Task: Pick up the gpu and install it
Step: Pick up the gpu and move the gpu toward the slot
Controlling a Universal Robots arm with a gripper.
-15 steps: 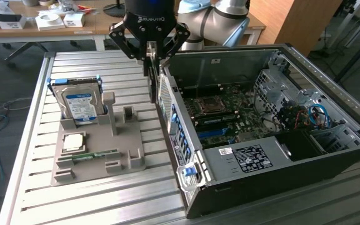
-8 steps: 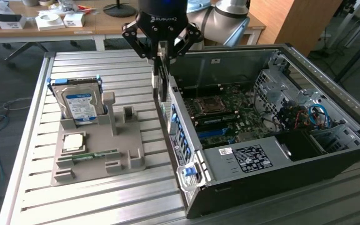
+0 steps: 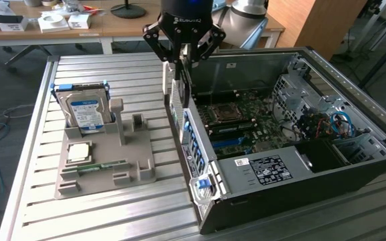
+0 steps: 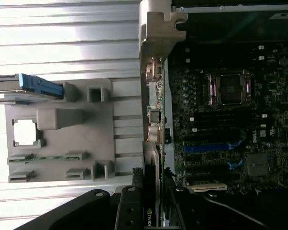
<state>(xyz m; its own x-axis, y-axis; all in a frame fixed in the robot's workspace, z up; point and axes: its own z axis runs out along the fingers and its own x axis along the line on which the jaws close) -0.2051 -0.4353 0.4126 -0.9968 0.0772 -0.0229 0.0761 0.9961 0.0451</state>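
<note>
The gpu [image 3: 177,95] hangs edge-down from my gripper [image 3: 183,56], which is shut on its top edge. Its silver bracket is at the card's far end, near the rear wall of the open computer case [image 3: 260,170]. In the wrist view the gpu [image 4: 153,96] shows edge-on, with its silver bracket and ports facing the camera. It sits between my black fingers [image 4: 129,211]. The card hovers along the boundary between the table and the motherboard [image 4: 230,120]. A blue slot [image 4: 211,147] lies on the board beside the card.
A grey parts holder [image 3: 102,165] stands on the slatted metal table [image 3: 112,216] at the exterior view's left. It carries an upright hard drive [image 3: 86,113], a processor chip [image 3: 79,152] and a RAM stick [image 3: 102,165]. Desks and a wooden cabinet stand behind.
</note>
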